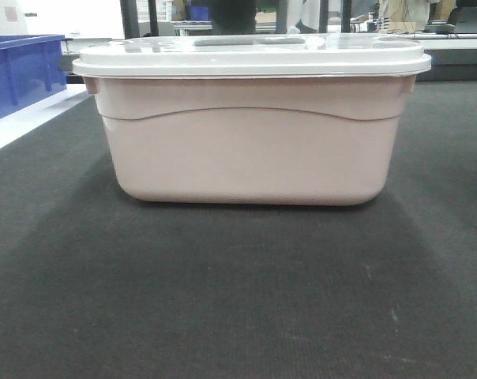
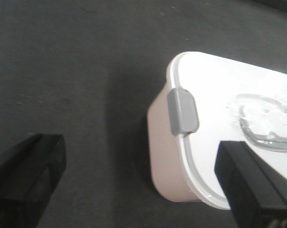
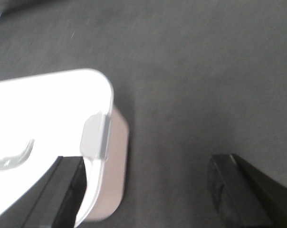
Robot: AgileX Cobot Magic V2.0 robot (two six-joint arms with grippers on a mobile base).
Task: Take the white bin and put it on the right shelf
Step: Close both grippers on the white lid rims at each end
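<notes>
While the white bin (image 1: 250,150) sits lid-on and upright on the dark bench (image 1: 223,308), I see left fingers (image 2: 32,166) spread wide over its left-end grey latch (image 2: 183,111) and right fingers (image 3: 234,185) spread wide over its right end, neither one gripping anything.

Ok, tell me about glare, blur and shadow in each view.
Front view: sharp, bin casting a soft shadow on the mat. Left wrist: slightly soft, lid glaring. Right wrist: blurred, lid blown out white.
</notes>
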